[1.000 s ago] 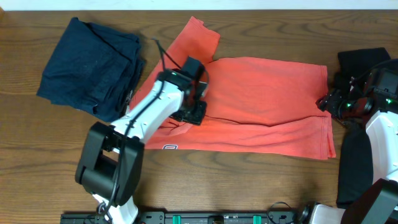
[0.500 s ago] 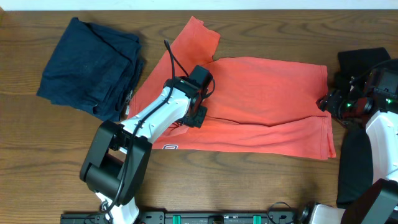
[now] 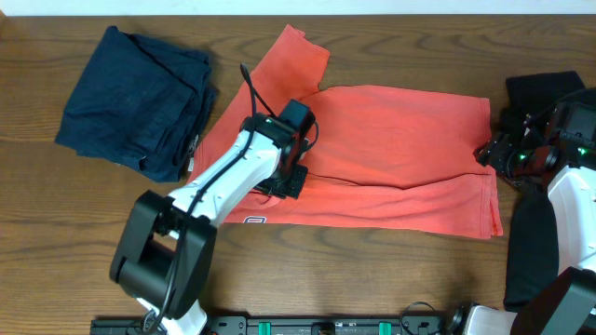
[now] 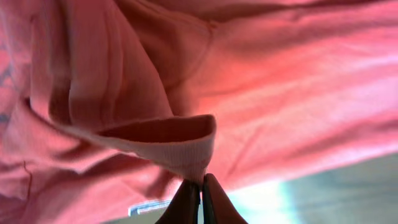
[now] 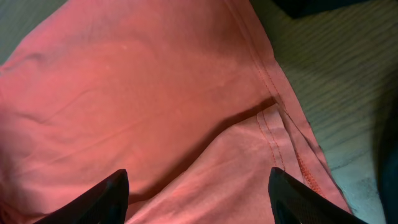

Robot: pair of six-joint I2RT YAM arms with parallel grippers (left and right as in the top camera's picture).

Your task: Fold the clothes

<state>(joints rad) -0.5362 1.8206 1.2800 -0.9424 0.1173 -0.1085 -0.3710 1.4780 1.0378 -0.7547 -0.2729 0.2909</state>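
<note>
1. Wood in a dark brown grain makes up the table (image 3: 391, 279), seen from overhead. A narrow pale strip is visible along its far edge, and nothing more of the room is shown.
2. A coral-red T-shirt (image 3: 400, 140) is spread across the middle of the table, doubled over along its length. One sleeve (image 3: 298, 56) is pointed toward the far edge, and a small white neck label (image 3: 253, 221) is seen at the near-left edge.
3. The left gripper (image 4: 200, 193) is held above the left part of the shirt. Its fingers are pressed together and a fold of the shirt is pinched between their tips — a small loop of it is raised off the cloth beneath.
4. The right gripper (image 5: 198, 174) is held over the shirt's right end, jaws spread wide with nothing between them. The double-stitched hem (image 5: 277, 134) is seen below the gap; the fingers do not touch the cloth.
5. A navy garment (image 3: 135, 98) is bundled at the far left, just beside the shirt's left edge.
6. A black garment (image 3: 545, 88) lies at the far right, partly hidden by the right arm.
7. The shirt's near-left corner is crossed by the left arm's white links — part of the cloth is covered there.
</note>
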